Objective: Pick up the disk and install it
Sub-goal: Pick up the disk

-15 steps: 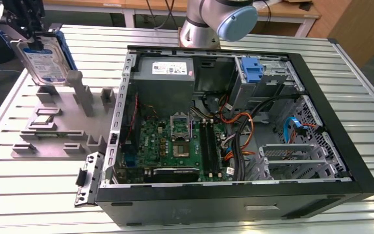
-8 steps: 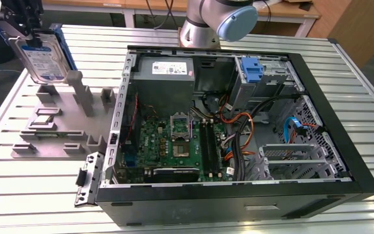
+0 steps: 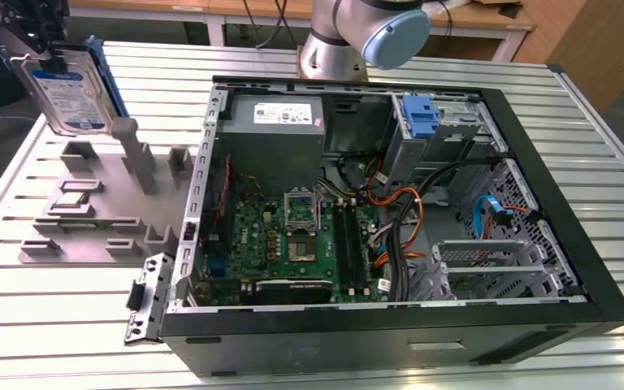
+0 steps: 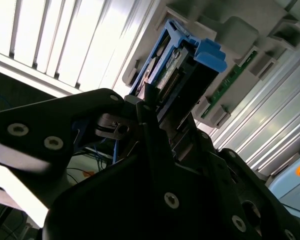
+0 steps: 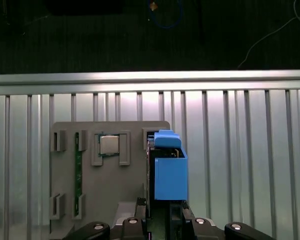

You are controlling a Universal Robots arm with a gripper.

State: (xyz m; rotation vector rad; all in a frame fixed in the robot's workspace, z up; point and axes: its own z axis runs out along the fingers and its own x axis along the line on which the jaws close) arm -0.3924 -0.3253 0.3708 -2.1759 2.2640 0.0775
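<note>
Right now one disk (image 3: pixel 68 93) hangs upright at the exterior view's far left, label facing out and the blue carrier framing its edges. The single claw (image 3: pixel 41 45) is clamped on its upper end. In the second wrist view the dark fingers (image 4: pixel 149 125) close on the drive's edge below the carrier's blue tab. The disk is held above one grey holder plate (image 3: pixel 106 231), which lies flat on the slatted worktop (image 3: pixel 52 325). I count one processor chip (image 3: pixel 71 201) and one green memory stick (image 5: pixel 78 170) resting in that plate's pockets. To the exterior view's right, just beside the plate, one computer case (image 3: pixel 572 268) lies open on its side. It holds one grey power-supply box (image 3: pixel 274 114) at the far end and one lone blue bracket (image 3: pixel 422 114) in the drive cage.
</note>
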